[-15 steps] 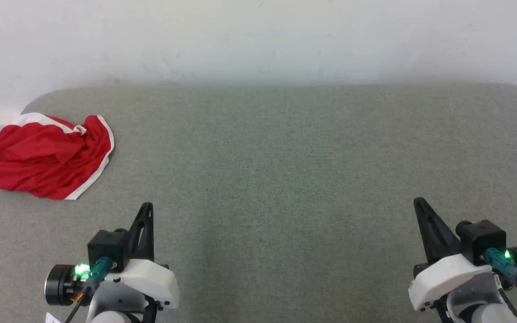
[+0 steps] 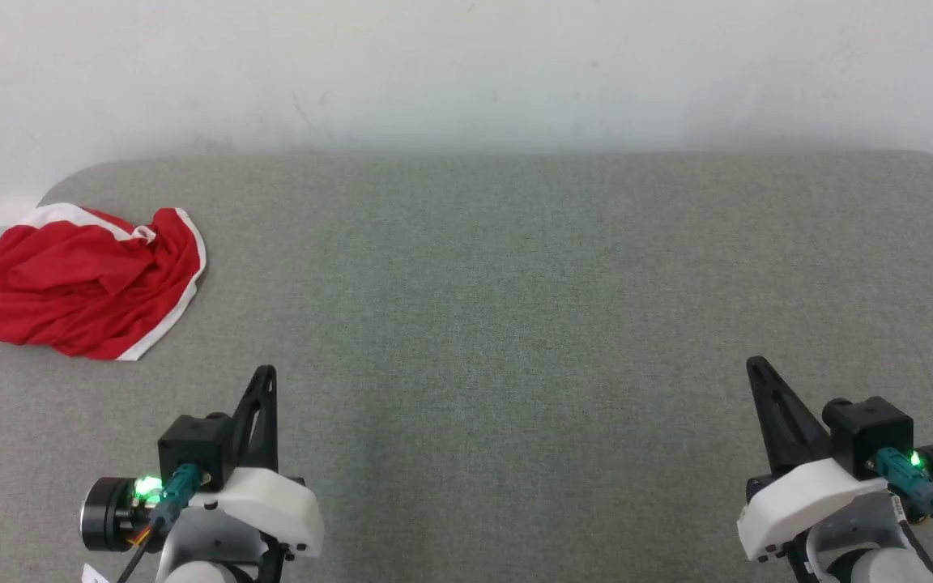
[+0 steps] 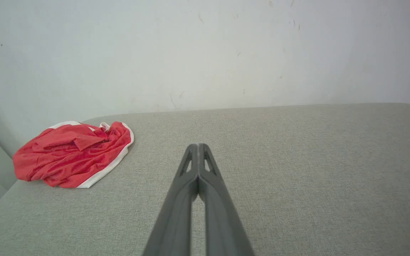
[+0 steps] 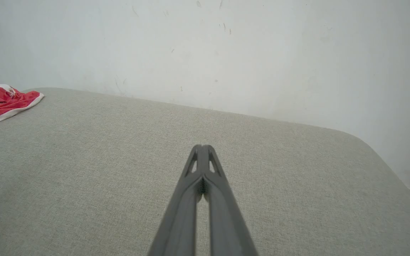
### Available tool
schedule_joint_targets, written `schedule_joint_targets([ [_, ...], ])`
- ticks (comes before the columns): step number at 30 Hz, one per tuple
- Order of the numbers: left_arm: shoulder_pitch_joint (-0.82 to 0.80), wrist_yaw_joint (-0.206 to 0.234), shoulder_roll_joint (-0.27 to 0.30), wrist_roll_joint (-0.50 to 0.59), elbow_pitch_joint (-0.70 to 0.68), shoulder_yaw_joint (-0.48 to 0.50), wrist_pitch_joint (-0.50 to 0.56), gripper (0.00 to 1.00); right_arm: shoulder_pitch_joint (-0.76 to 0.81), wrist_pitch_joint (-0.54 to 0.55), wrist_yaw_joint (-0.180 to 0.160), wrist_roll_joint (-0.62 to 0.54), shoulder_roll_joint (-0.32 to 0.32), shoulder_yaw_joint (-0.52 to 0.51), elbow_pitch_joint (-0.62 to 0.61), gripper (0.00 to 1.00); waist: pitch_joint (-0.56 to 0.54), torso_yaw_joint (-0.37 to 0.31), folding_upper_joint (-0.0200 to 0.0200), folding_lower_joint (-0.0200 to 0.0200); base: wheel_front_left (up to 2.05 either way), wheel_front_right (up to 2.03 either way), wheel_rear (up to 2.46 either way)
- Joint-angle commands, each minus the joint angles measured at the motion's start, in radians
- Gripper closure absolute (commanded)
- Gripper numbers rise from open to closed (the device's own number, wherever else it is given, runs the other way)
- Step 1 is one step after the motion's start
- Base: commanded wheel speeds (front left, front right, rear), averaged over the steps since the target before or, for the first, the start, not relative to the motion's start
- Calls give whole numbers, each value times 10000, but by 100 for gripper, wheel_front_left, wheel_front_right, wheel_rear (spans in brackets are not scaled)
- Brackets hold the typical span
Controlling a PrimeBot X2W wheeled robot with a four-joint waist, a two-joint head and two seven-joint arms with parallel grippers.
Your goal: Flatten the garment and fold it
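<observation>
Over the table, left claw and right claw sit clenched, empty, apart from the garment.

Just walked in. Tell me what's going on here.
Nothing is being handled yet. The garment lies crumpled in a heap near the far left corner of the table. The left gripper and the right gripper are both shut and empty at the near side, apart from the garment, with the left one closer to it. Flattening and folding have not begun.
</observation>
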Motion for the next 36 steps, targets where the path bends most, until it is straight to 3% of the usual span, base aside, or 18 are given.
schedule_joint_targets([
  [1, 62, 62, -19, 64, -49, 45, 3, 100, -147, 5, -19, -74, 36, 3, -43, 100, 0, 0, -1, 0, 0, 0, 0],
  [4, 62, 62, -19, 64, -49, 45, 3, 100, -147, 5, -19, -74, 36, 3, -43, 100, 0, 0, -1, 0, 0, 0, 0],
  [5, 0, 0, 0, 0, 0, -1, -1, 0, 0, -1, 0, 1, 0, 0, 0, 0, 0, 0, -1, 0, 0, 0, 0],
  [20, -139, 126, 3, -109, 244, -211, -261, 0, -24, -252, 0, 24, -3, -56, 108, 0, 8, 145, -1, 0, 0, 0, 0],
  [36, -264, 310, 93, -244, 381, -332, -599, 0, -138, -587, -3, 37, 2, -48, 253, 0, 60, 1200, -1, 0, 0, 0, 0],
])
